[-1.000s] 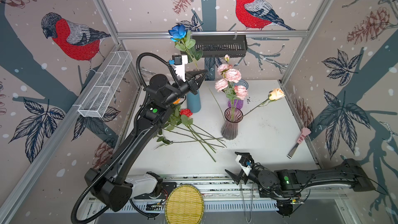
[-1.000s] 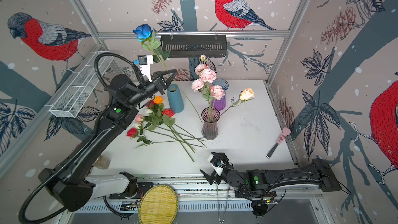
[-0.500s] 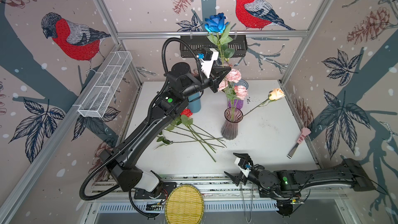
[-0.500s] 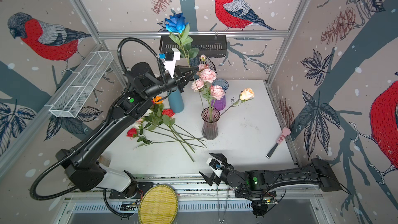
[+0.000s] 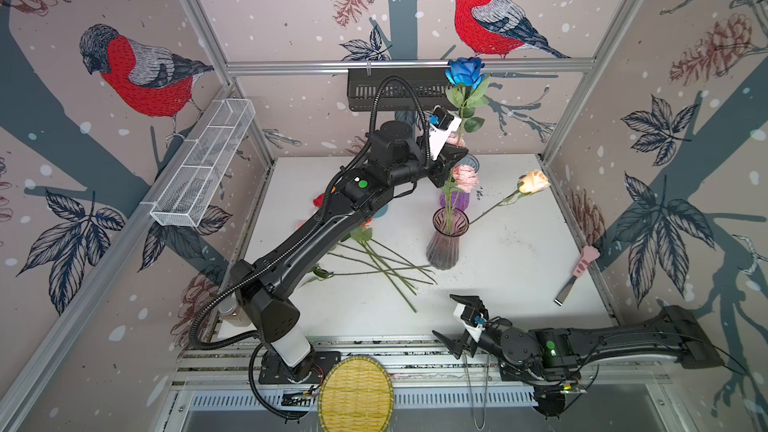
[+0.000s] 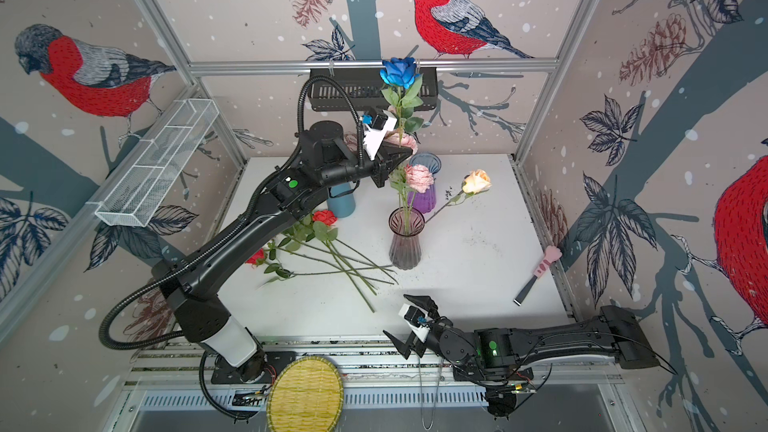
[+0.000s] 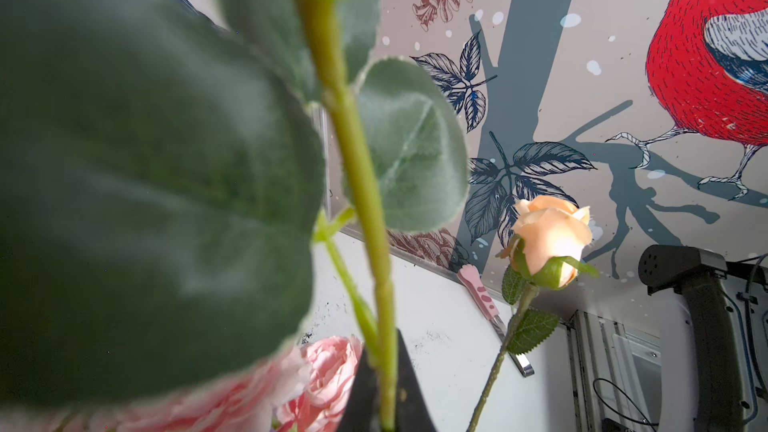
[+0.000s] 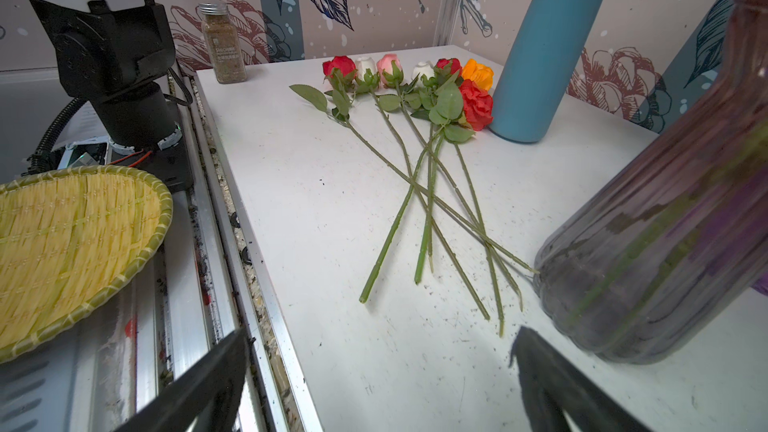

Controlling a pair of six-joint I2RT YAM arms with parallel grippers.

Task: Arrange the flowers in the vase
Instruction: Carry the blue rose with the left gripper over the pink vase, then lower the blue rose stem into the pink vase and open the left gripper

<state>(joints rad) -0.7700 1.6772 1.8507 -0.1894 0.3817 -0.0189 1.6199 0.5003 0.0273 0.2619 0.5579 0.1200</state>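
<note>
Stem of the blue rose (image 5: 464, 70) stands nearly upright, clamped in your left gripper (image 5: 452, 162), with the vase (image 5: 442, 247) mouth directly beneath, so you should lower straight down.

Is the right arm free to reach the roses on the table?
Probably yes: the right hand is open and empty, bare table lies between it and the stem ends of the roses, and the left hand holds the blue rose above the vase.
</note>
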